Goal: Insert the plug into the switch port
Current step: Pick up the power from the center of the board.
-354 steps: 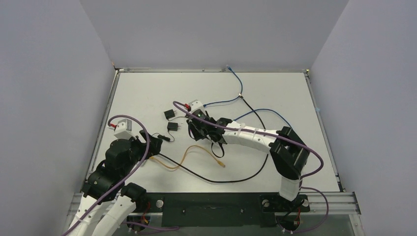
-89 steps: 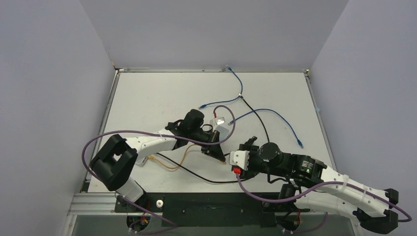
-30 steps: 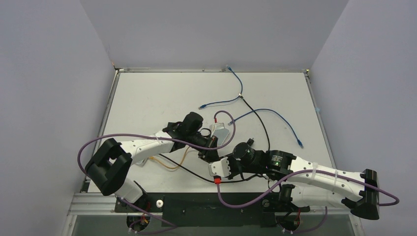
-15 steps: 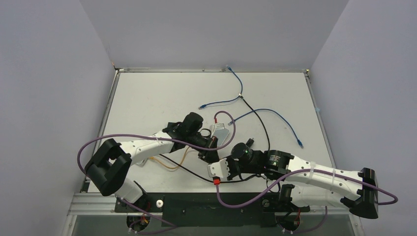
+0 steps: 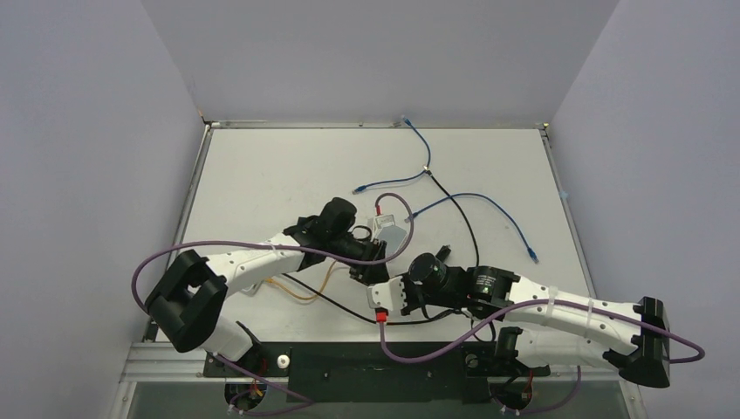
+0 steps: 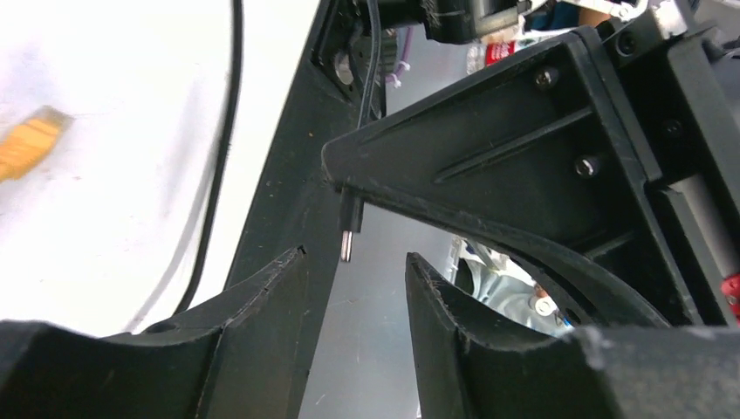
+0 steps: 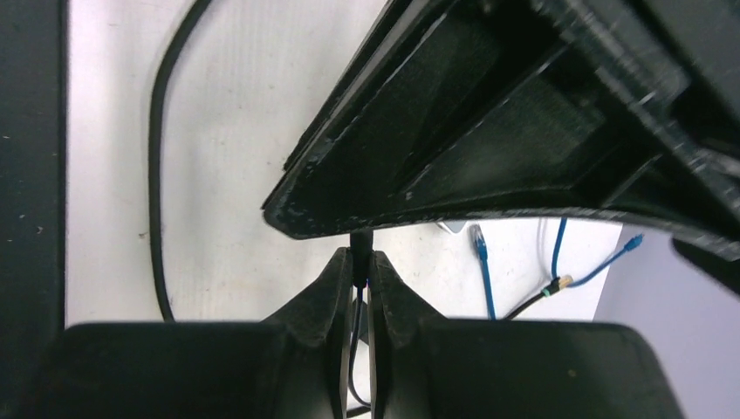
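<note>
Our right hand (image 7: pixel 359 272) pinches the plug (image 6: pixel 346 229), left hand (image 6: pixel 355 257) half-open around it. Next we'd steer it to the white box (image 5: pixel 395 236).

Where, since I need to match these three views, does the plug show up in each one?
Left wrist: the plug is at centre, metal tip pointing down in the picture, just above the open left gripper.
Right wrist: lower centre, pinched in the shut right gripper.
Top view: cannot be made out; it is hidden where the grippers meet.
Shared landmark: the black cable lying on the white table.
</note>
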Motion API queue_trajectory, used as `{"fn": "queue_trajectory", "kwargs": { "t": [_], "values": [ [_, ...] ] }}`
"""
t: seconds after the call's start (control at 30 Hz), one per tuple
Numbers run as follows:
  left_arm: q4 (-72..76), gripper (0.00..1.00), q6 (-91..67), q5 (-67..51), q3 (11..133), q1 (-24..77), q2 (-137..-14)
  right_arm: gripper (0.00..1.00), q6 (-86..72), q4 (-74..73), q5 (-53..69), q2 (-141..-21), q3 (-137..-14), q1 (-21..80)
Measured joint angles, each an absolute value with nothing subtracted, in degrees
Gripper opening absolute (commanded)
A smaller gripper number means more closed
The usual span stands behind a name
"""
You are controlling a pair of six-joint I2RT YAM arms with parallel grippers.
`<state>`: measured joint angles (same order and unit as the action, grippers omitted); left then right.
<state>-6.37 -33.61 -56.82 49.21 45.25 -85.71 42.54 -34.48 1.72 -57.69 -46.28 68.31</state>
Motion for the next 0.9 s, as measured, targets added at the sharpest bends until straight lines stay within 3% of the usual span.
{"fn": "queue_trajectory", "kwargs": {
  "t": [0.53,0.9],
  "values": [
    [-0.8,0.5,-39.3,-44.1,46.5,37.3,-81.4,0.0,24.1,-20.4,-12.6,-59.0,-41.1,58.1],
    [10.7,0.5,-45.6,-40.7,46.0,37.3,-92.9,0.0,11.5,-5.4,-17.8,-70.6,-40.7,50.0]
  ]
}}
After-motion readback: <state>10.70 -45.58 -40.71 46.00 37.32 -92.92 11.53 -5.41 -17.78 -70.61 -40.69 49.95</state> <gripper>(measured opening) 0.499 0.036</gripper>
